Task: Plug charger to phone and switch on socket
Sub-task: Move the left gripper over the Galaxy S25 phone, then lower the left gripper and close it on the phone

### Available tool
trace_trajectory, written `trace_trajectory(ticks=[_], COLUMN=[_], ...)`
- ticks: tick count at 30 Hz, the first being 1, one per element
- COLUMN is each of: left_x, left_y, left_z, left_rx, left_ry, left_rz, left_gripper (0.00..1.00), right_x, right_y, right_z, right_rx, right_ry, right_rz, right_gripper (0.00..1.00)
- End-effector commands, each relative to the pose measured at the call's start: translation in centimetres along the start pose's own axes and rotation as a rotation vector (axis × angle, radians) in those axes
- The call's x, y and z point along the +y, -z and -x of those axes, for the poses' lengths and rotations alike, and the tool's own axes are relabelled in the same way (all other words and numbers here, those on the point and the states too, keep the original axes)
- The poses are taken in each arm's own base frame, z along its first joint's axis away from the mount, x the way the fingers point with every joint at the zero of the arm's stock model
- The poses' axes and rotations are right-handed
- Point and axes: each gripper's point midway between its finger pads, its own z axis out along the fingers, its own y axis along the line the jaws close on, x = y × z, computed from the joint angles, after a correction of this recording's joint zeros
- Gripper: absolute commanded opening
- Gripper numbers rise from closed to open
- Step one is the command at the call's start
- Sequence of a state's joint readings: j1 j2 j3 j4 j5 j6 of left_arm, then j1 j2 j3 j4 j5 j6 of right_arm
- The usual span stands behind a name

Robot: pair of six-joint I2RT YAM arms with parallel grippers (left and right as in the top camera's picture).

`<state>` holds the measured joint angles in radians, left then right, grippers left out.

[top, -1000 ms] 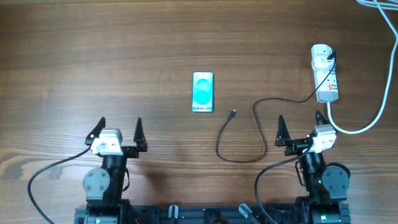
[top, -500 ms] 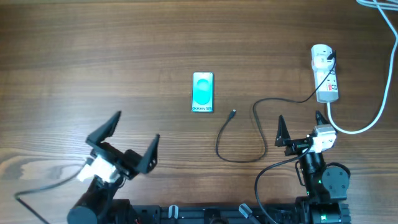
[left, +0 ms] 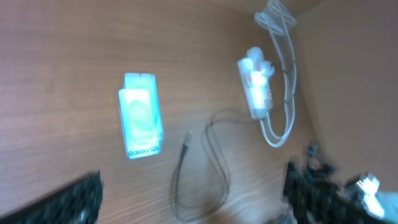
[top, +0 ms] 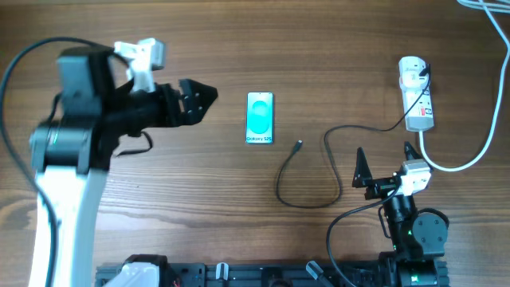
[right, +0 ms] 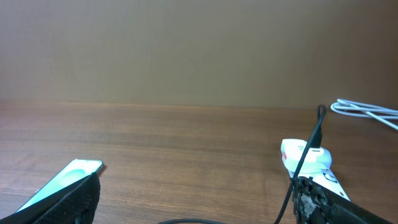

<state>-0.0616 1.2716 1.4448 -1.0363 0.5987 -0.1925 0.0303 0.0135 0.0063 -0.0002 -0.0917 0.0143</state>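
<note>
The phone (top: 260, 118) lies flat at the table's middle with its cyan screen up; it also shows in the left wrist view (left: 141, 123) and the right wrist view (right: 62, 177). The charger cable (top: 331, 171) loops from its connector tip (top: 297, 146) to its black plug in the socket (top: 416, 93) at the right. The socket shows in the left wrist view (left: 256, 86) and the right wrist view (right: 305, 155). My left gripper (top: 201, 98) is open and empty, raised left of the phone. My right gripper (top: 383, 163) is open and empty, near the front right.
A thick white lead (top: 486, 127) runs from the socket along the right edge to the back corner. The black cable loop (left: 211, 155) lies between the phone and the right arm. The wooden tabletop (top: 189, 53) spreads all around.
My left arm has risen from the front left and swung forward, its gripper now pointing right toward the phone. The right arm, phone, cable and socket have not moved.
</note>
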Motion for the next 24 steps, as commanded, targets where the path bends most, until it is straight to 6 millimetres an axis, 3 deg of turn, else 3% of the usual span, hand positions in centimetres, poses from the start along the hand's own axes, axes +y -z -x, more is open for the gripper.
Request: trace_trajectory(ticks=[1,5,11,14,18,24], left_x=[1.2,2.5,2.3,2.7,5.3,6.9], left_y=[-3.2,-7.6,-17.8,-20.1,-23.1,-25.9], left_z=[0.4,-0.9,-2.7,-3.7,-5.7,-6.8], left_rx=[0.142,0.356,0.443,0.461,0.509,0.536], left_ry=[0.040,0.025,0.029,0.039,0.059,0.065], left_rz=[0.258,0.483,0.441,0.466,0.569,0.583], left_gripper=[1.00,1.00,1.00,1.00,1.00,1.00], right_x=[0.0,0.0,0.0,0.0,0.0,0.0], right_y=[0.0,0.0,0.0,0.0,0.0,0.0], right_z=[0.2,0.2,0.2,0.2,0.1,0.2], right_rx=[-0.008,-0.008,-0.008,-0.008,-0.007,-0.008], right_ry=[-0.012,-0.012,-0.012,-0.012,-0.012,-0.012], right_rz=[-0.003,-0.003,-0.003,-0.003,-0.003,-0.003], right_gripper=[1.00,1.00,1.00,1.00,1.00,1.00])
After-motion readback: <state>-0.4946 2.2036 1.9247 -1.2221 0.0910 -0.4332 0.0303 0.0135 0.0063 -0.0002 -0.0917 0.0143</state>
